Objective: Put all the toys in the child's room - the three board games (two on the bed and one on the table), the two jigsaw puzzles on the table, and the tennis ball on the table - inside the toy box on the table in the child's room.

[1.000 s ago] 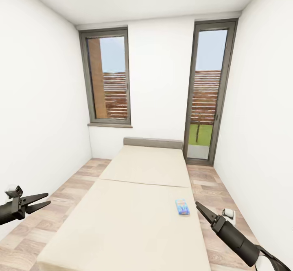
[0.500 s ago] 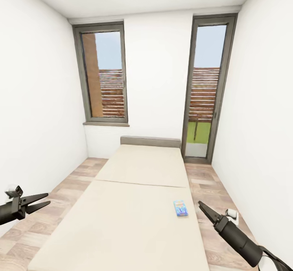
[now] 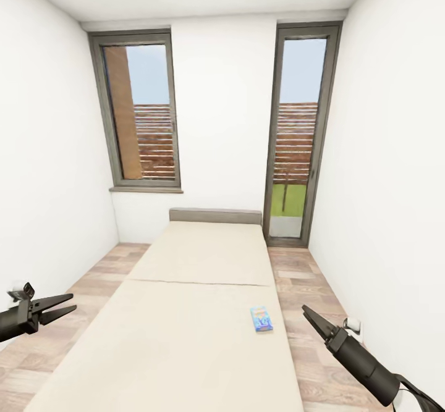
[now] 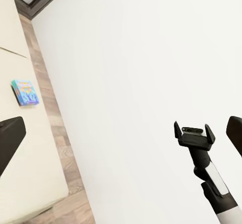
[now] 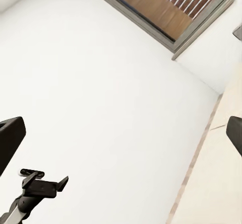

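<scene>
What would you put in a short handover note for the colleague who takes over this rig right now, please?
Left gripper: open, empty, held low over the floor on the bed's left side.
Right gripper: empty, held low beside the bed's right edge; the head view does not settle its jaws, but the right wrist view shows its fingers well apart, so open.
One board game lies flat on the near mattress of the bed, close to its right edge and near the right gripper.
Done: nothing is picked up.
Left: grasp this board game, most likely with the right arm, then carry it to the toy box; the other toys remain to be found.
</scene>
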Motion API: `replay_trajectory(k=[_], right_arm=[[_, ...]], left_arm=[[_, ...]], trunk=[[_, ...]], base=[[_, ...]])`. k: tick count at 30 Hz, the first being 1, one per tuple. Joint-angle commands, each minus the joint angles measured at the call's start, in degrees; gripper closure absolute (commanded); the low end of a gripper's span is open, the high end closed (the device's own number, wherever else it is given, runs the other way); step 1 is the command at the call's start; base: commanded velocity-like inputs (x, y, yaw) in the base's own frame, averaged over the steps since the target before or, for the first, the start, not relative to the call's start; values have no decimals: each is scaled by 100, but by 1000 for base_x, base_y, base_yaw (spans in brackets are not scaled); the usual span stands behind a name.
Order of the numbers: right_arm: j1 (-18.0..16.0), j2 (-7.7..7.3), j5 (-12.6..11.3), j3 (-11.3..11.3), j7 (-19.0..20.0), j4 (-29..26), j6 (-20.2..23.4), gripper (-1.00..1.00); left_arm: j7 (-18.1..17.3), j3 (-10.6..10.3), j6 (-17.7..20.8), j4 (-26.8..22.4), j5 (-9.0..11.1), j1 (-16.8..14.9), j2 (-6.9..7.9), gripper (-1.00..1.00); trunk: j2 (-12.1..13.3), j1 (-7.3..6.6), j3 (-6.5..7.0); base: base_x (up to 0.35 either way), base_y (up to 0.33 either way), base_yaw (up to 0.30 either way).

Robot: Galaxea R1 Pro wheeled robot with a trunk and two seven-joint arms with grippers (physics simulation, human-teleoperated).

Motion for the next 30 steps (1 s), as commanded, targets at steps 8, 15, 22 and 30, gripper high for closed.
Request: replay_trajectory(k=[8, 15, 22, 30], right_arm=[[-3, 0, -29, -11, -1, 4, 39, -100], [-2, 0, -29, -5, -2, 1, 39, -100], [-2, 0, -29, -3, -2, 0, 36, -100], [-2, 0, -29, -11, -2, 5, 38, -100]], left_arm=[[-25, 0, 60, 1, -6, -1, 1, -100], [-25, 1, 58, 1, -6, -1, 1, -100], [-25, 1, 53, 1, -6, -1, 1, -100], [-25, 1, 51, 1, -6, -1, 1, -100]], trunk=[[-4, 3, -3], [-4, 3, -3], [-4, 3, -3], [-4, 3, -3]], base=[[188, -4, -121], [126, 0, -128], [143, 0, -24], [103, 0, -3]])
